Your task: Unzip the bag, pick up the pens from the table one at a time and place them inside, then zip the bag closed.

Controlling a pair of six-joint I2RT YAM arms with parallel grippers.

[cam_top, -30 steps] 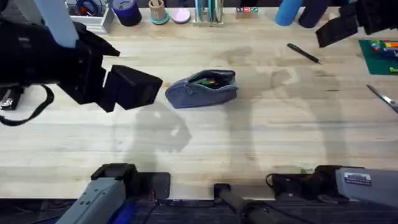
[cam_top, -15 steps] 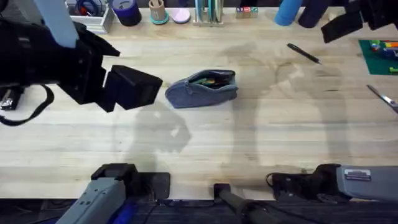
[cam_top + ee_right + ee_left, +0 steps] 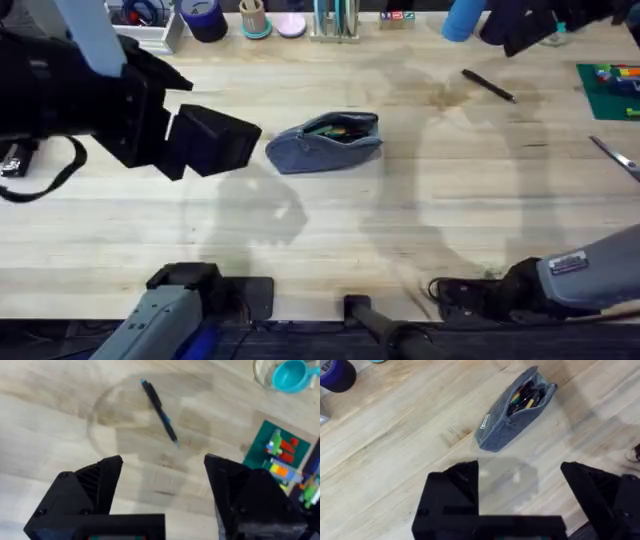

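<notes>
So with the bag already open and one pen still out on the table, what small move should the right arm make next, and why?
Probably lower the right gripper straight onto the pen. Its fingers are open and hang above the pen, which lies alone on the table. The bag is already unzipped with pens showing inside, so picking this one up looks like the next step.

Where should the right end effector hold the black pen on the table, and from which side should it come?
Probably at the middle of the pen, coming straight down from above. It lies flat on the bare table, thin and straight, so the fingers should close across its width, not along its length. The right end effector is open, with the pen beyond its fingertips.
</notes>
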